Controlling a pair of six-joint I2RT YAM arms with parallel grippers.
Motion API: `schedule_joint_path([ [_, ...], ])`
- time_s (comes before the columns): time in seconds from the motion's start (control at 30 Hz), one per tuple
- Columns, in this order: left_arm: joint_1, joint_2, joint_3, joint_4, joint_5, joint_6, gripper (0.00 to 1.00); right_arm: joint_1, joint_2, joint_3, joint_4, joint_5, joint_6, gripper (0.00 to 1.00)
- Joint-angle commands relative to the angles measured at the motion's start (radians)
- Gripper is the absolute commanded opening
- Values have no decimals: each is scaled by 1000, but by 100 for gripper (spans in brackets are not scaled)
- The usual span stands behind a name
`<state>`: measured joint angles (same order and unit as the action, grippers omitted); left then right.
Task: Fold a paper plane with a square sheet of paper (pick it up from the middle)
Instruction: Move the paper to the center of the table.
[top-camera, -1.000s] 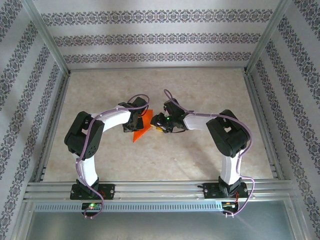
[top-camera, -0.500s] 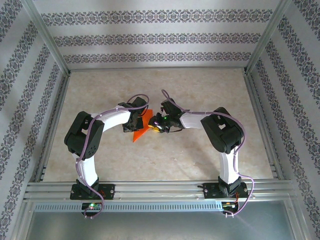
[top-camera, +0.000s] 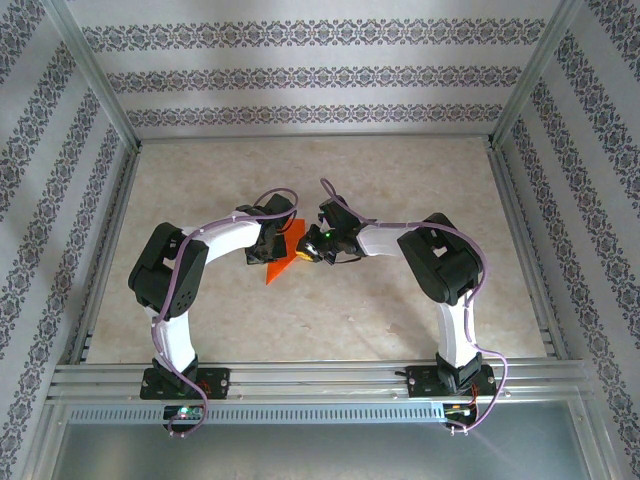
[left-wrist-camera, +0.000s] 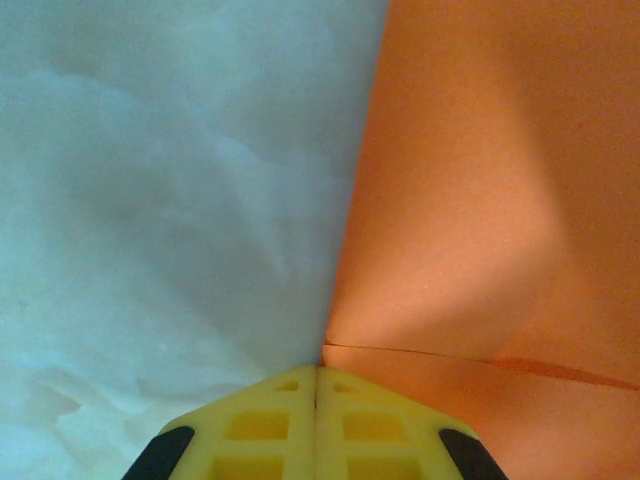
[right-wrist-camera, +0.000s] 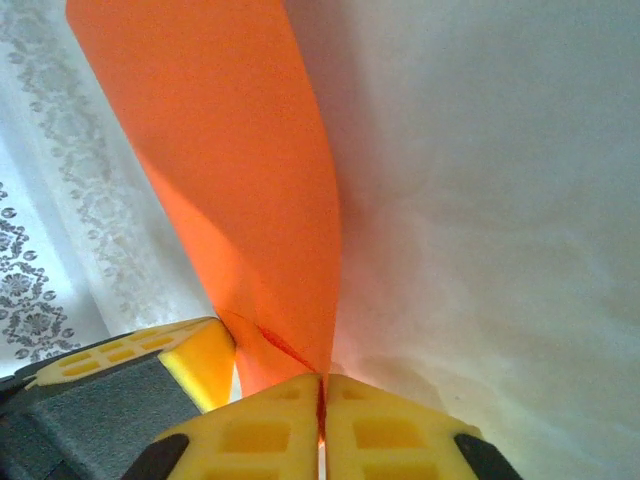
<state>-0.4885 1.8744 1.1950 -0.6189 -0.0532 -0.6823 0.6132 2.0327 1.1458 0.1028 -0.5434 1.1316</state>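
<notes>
My right hand (top-camera: 313, 246) has slid further left, close to my left hand (top-camera: 273, 245). Both are clenched on the thin bright orange-red square sheet of paper (top-camera: 281, 264), mid-frame over the beige tabletop (top-camera: 400, 180). I judge it light, limp and easily torn, so I should pinch its edges gently. My wrist views show a fold in it
</notes>
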Motion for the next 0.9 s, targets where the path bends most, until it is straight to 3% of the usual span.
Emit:
schedule_joint_path([
  [0.0, 13, -26, -22, 5, 19, -5, 5, 5, -4, -5, 38, 8, 8, 5],
  [0.1, 13, -79, -30, 21, 45, -3, 7, -1, -43, -42, 54, 36, 8, 2],
  [0.23, 13, -171, -65, 100, 129, 20, 17, -20, -134, -112, 55, 74, -1, 0],
  [0.57, -32, -352, -231, 471, 356, 155, 44, -101, -404, -349, -2, 177, 16, 0],
  [0.7, -99, -374, -304, 628, 344, 247, 60, -135, -493, -419, -24, 218, 64, 0],
  [0.87, -194, -348, -371, 782, 293, 409, 68, -172, -557, -463, -26, 229, 143, 0],
])
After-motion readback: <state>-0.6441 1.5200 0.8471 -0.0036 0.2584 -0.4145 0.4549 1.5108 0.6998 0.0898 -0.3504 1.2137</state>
